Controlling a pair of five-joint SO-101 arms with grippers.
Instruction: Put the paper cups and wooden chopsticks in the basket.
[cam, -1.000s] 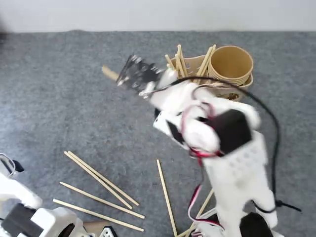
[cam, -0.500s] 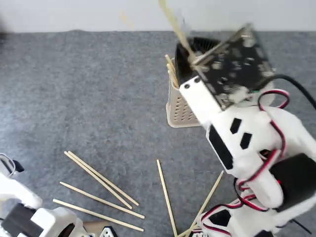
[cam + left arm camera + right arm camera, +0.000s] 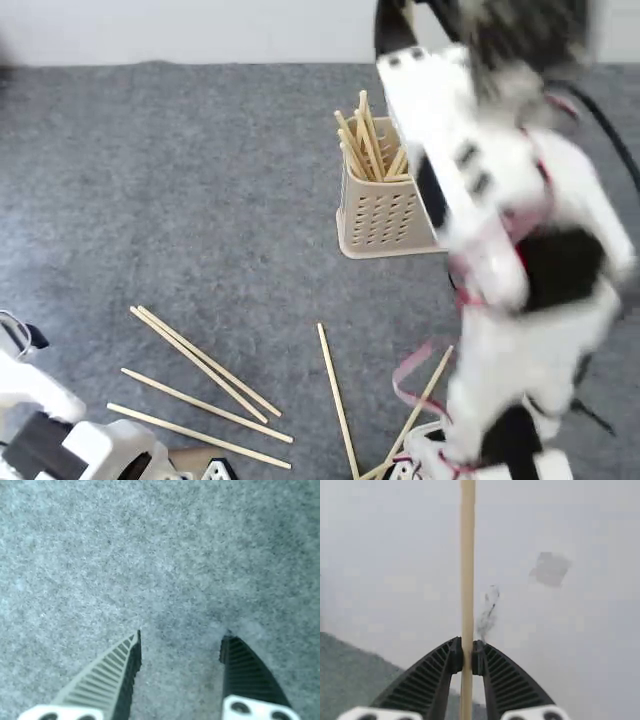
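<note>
The beige slotted basket [image 3: 380, 215] stands upright on the grey mat, holding several wooden chopsticks [image 3: 365, 140]. My right arm [image 3: 500, 200] is raised high over it and covers its right side. My right gripper [image 3: 467, 655] is shut on one chopstick [image 3: 467, 555], which points up against the pale wall. Several loose chopsticks [image 3: 205, 365] lie on the mat at the front left, and another chopstick [image 3: 338, 400] lies near the front middle. Low over bare mat, my left gripper [image 3: 180, 642] is open with nothing between its fingers.
The left arm's base [image 3: 60, 440] sits at the front left corner. A pale wall [image 3: 200, 30] borders the mat's far edge. Bare mat [image 3: 150, 200] stretches to the left of the basket.
My right arm has swung up from low beside the basket to high above it, carrying the chopstick upward. The paper cups in the basket are now covered by the arm. The left arm has stayed still.
</note>
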